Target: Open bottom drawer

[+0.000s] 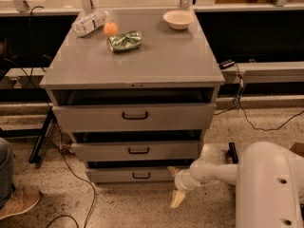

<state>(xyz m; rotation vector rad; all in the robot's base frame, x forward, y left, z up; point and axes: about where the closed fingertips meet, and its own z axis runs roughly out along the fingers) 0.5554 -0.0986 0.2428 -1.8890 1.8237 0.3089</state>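
Note:
The bottom drawer (128,175) is the slim grey front at the foot of the grey cabinet, with a small black bar handle (141,175). Its front sits roughly flush under the middle drawer (135,151), with a dark gap above it. My gripper (176,197) hangs at the end of the white arm, low to the floor just right of the bottom drawer's right end, apart from the handle. Its pale fingers point down toward the floor.
The top drawer (134,116) is the tallest front. On the cabinet top (166,61) lie a plastic bottle (89,23), an orange (110,29), a green packet (125,40) and a white bowl (178,19). Cables trail on the floor. A person's shoe (16,204) is at the left.

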